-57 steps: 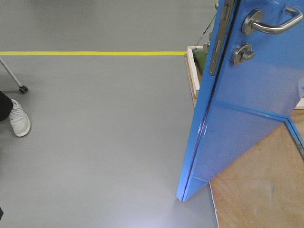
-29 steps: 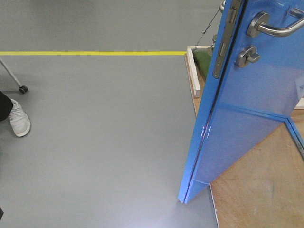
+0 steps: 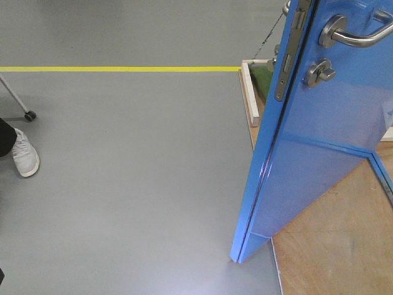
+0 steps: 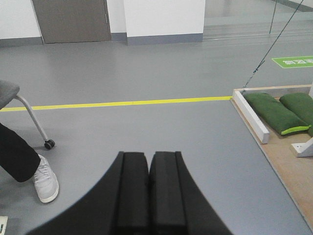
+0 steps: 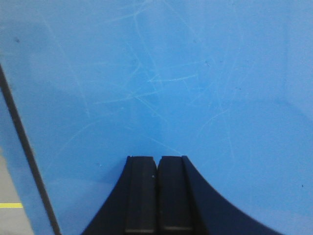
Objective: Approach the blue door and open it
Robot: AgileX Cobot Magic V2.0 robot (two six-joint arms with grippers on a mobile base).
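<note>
The blue door [image 3: 313,147] stands ajar at the right of the front view, its free edge toward me, with a steel lever handle [image 3: 356,34], a thumb-turn lock [image 3: 319,72] and a latch plate [image 3: 284,67] on the edge. The right wrist view is filled by the scratched blue door [image 5: 161,78]. My right gripper [image 5: 157,159] is shut and empty, its tips close to the panel. My left gripper [image 4: 148,155] is shut with nothing in it, over the grey floor, away from the door.
A wooden platform [image 3: 331,258] holds the door frame, with green sandbags [image 4: 274,112] and a white brace [image 4: 250,116] on it. A yellow floor line [image 3: 116,68] runs across. A seated person's white shoe [image 3: 24,153] and a chair castor [image 3: 29,115] are at the left.
The door's handle and edge shifted slightly right and down in the front view a second ago. Nothing has moved over the last half second.
</note>
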